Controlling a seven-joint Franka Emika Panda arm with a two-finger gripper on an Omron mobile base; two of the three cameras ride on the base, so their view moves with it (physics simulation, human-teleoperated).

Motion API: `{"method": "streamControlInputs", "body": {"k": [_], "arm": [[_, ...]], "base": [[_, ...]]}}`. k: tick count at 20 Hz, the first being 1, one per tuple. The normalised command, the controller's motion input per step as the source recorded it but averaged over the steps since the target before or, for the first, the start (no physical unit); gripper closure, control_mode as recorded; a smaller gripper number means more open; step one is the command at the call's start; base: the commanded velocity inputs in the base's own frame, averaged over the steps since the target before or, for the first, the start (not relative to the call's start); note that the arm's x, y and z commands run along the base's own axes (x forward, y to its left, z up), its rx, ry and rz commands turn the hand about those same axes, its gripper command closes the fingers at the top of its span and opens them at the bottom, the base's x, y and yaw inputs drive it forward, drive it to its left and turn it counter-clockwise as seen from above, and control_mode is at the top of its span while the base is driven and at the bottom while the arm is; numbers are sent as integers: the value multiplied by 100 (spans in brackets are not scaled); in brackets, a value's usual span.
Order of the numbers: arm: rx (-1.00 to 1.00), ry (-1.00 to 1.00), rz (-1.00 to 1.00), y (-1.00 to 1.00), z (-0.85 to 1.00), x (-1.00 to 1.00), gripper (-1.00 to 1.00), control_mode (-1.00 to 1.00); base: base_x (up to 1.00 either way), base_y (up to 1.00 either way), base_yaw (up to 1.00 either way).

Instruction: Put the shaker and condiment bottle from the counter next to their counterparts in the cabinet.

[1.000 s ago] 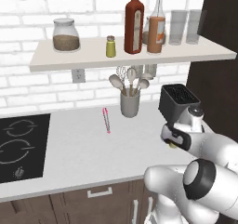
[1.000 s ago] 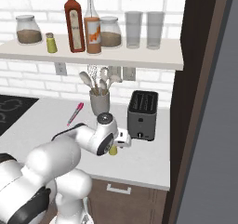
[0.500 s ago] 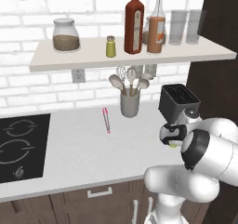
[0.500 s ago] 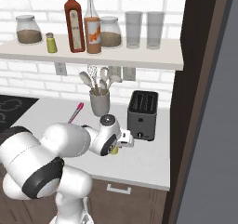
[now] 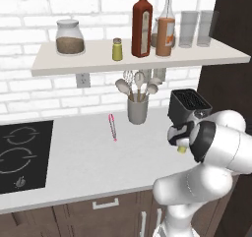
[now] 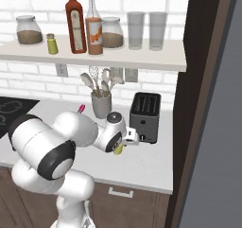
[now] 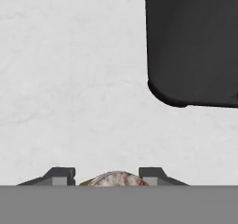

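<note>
The robot's gripper (image 7: 107, 179) is low over the white counter (image 5: 83, 162), just beside a black toaster (image 6: 144, 116). Its fingers (image 7: 59, 176) are closed narrowly around the shaker (image 7: 115, 179), whose greyish cap sits between them. On the cabinet (image 5: 59, 64) stand the condiment bottle (image 5: 166, 33), red sauce bottle (image 5: 141, 27) and twin shaker (image 5: 117, 49).

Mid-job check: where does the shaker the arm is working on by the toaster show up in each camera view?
Left base view: the shaker peeks out yellow-green under the arm's wrist, right of centre, in front of the toaster.
Right base view: at centre, below the wrist, left of the toaster.
Hand view: bottom centre, its grey cap between the fingertips.
Shared landmark: the black toaster.
</note>
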Motion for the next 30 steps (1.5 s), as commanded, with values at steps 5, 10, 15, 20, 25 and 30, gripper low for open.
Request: {"method": "streamControlInputs", "body": {"k": [5, 10, 15, 20, 25, 30], "arm": [[0, -14, 0, 0, 19, 0, 100, -100], [0, -17, 0, 0, 20, 0, 100, -100], [-2, -14, 0, 7, 11, 0, 100, -100], [-6, -15, 0, 16, 18, 0, 100, -100], [-7, -14, 0, 19, 29, 0, 100, -100], [-6, -8, 0, 22, 41, 0, 100, -100]], "base": [[0, 0, 0], [0, 0, 0], [0, 0, 0], [0, 0, 0], [0, 0, 0], [0, 0, 0]]}}
